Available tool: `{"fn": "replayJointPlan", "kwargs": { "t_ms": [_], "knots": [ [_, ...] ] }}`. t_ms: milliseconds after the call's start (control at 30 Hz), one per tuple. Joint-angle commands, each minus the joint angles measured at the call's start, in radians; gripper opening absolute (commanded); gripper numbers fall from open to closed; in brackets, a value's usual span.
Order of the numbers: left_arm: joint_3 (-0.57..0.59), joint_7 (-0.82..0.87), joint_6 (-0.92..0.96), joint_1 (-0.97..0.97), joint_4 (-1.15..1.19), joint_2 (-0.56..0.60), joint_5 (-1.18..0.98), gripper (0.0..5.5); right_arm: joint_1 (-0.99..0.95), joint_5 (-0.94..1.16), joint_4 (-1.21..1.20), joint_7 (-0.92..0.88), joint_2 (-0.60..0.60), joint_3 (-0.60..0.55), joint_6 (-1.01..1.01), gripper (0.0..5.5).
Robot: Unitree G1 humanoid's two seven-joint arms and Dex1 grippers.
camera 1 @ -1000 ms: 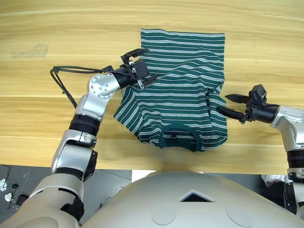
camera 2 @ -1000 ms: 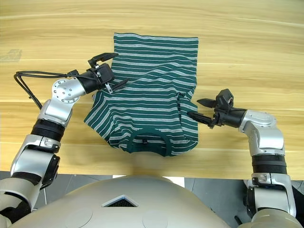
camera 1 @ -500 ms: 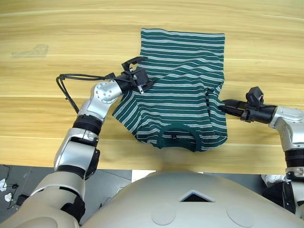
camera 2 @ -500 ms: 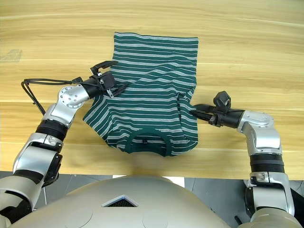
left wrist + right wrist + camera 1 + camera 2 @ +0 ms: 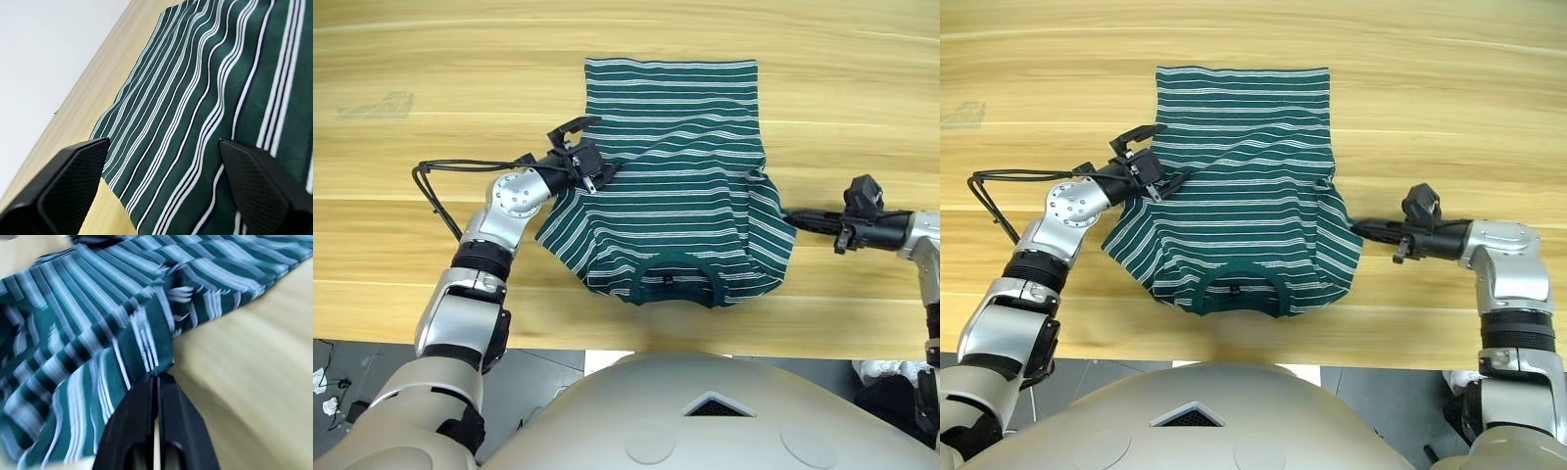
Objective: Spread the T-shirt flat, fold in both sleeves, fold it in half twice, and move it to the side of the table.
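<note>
Across the head views, the green striped T-shirt [image 5: 671,186] lies on the wooden bench [image 5: 460,59] with its collar nearest the robot; the left gripper [image 5: 599,147] is spread open over the shirt's left edge, and the right gripper [image 5: 790,215] pinches cloth at its right edge. Left wrist view: two dark fingers [image 5: 63,191] stand apart above striped fabric. Right wrist view: the fingers [image 5: 142,421] meet on a fold of the shirt.

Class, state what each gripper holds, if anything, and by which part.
The right gripper is shut on the T-shirt, pinching its edge at the sleeve on the robot's right. The left gripper is open over the shirt's other side, holding nothing.
</note>
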Motion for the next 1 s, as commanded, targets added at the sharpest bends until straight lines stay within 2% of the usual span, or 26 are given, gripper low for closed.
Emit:
{"fn": "replayJointPlan", "kwargs": {
  "t_ms": [33, 433, 800, 1000],
  "knots": [
    [-0.004, -0.014, 0.027, 0.035, 0.008, 0.023, 0.02, 4.14, 0.03, -0.012, -0.038, 0.048, -0.034, 0.015, -0.018, 0.05],
    [-0.006, -0.008, 0.02, 0.054, -0.017, 0.018, 0.019, 4.14, -0.013, 0.026, -0.004, -0.001, 0.018, -0.054, -0.03, 0.05],
    [0.137, -0.205, 0.176, 0.209, -0.426, 0.1, -0.253, 4.14, 0.018, 0.108, -0.128, 0.055, 0.023, -0.051, 0.034, 0.05],
    [0.158, -0.236, 0.245, 0.27, -0.549, 0.106, -0.279, 4.14, 0.033, 0.093, -0.167, 0.051, 0.041, -0.018, 0.019, 0.05]
  ]
}}
